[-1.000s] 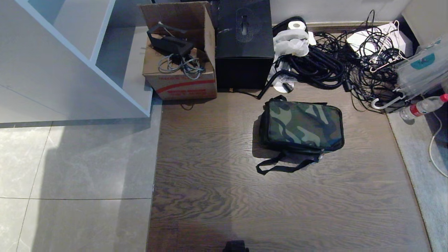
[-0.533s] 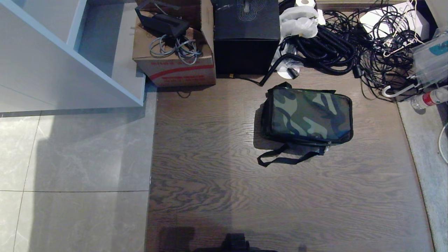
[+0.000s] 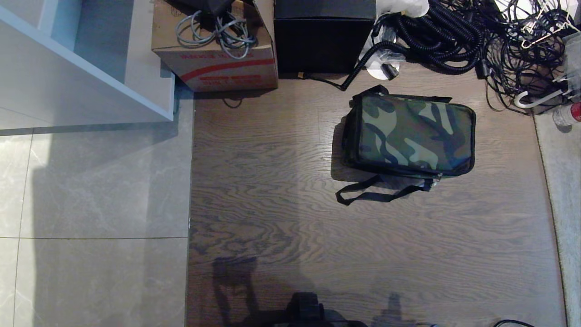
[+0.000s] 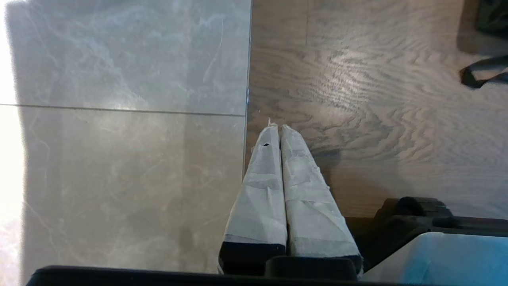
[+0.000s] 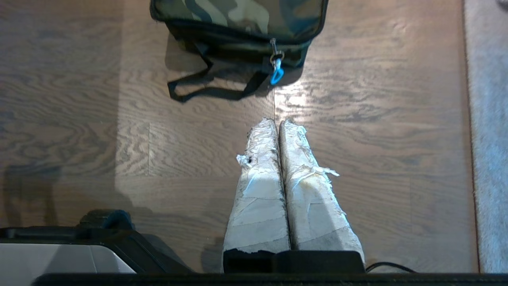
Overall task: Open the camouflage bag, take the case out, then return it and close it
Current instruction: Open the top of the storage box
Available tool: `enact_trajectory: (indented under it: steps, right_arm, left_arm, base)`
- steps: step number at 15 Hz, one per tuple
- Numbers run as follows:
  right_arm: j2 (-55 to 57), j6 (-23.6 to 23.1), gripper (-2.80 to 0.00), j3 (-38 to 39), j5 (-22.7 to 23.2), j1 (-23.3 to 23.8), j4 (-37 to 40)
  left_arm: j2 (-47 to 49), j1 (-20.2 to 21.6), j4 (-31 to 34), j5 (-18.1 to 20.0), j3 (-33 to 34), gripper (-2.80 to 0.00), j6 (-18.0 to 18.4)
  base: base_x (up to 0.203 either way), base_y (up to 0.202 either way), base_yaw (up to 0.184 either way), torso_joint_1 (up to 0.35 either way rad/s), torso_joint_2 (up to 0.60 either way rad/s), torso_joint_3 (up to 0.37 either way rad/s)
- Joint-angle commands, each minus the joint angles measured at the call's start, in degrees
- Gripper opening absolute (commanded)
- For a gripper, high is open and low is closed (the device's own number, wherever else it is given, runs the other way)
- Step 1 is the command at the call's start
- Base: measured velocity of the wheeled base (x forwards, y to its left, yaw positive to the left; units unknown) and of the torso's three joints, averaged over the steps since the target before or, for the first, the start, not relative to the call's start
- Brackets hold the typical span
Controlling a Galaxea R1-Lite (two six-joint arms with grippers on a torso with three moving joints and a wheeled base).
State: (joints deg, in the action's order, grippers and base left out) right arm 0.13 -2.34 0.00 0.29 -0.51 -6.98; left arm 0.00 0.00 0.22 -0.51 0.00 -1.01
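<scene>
The camouflage bag (image 3: 411, 134) lies zipped shut on the dark wood floor, its black strap (image 3: 367, 196) trailing toward me. In the right wrist view the bag (image 5: 242, 18) sits beyond my right gripper (image 5: 276, 121), which is shut, empty and well short of it. A zipper pull with a blue tab (image 5: 276, 73) hangs on the bag's near side. My left gripper (image 4: 276, 126) is shut and empty over the seam between tile and wood, far to the bag's left. The case is in plain view. Neither gripper appears in the head view.
A red-striped cardboard box (image 3: 213, 54) with cables and a plain black box (image 3: 322, 41) stand behind the bag. A tangle of black cables and hose (image 3: 458, 41) fills the far right. A white shelf unit (image 3: 91, 81) stands at the far left, grey tile (image 3: 91, 204) below it.
The whole head view has shifted: bag, boxes and cables slid up and slightly outward in the picture, so the camera has tipped down. Nothing on the floor has moved.
</scene>
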Motion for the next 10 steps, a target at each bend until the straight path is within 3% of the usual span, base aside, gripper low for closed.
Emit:
enact_trajectory:
  steps: [1,5,10]
  right_arm:
    - [-0.05,-0.04,-2.80,2.29,-0.01,-0.02,-0.05]
    - [-0.05,-0.04,-2.80,2.29,-0.03,-0.02,-0.05]
    - [-0.05,-0.04,-2.80,2.29,-0.01,-0.02,-0.05]
  left_arm:
    - [0.00,0.00,0.04,-0.02,0.00,-2.80,0.13]
    - [0.00,0.00,0.04,-0.02,0.00,-2.80,0.22]
    - [0.00,0.00,0.04,-0.02,0.00,-2.80,0.25]
  base:
    - [0.000,0.000,0.000,0.006,0.01,-0.212]
    - [0.000,0.000,0.000,0.003,0.00,-0.152]
    - [0.000,0.000,0.000,-0.001,0.00,-0.017]
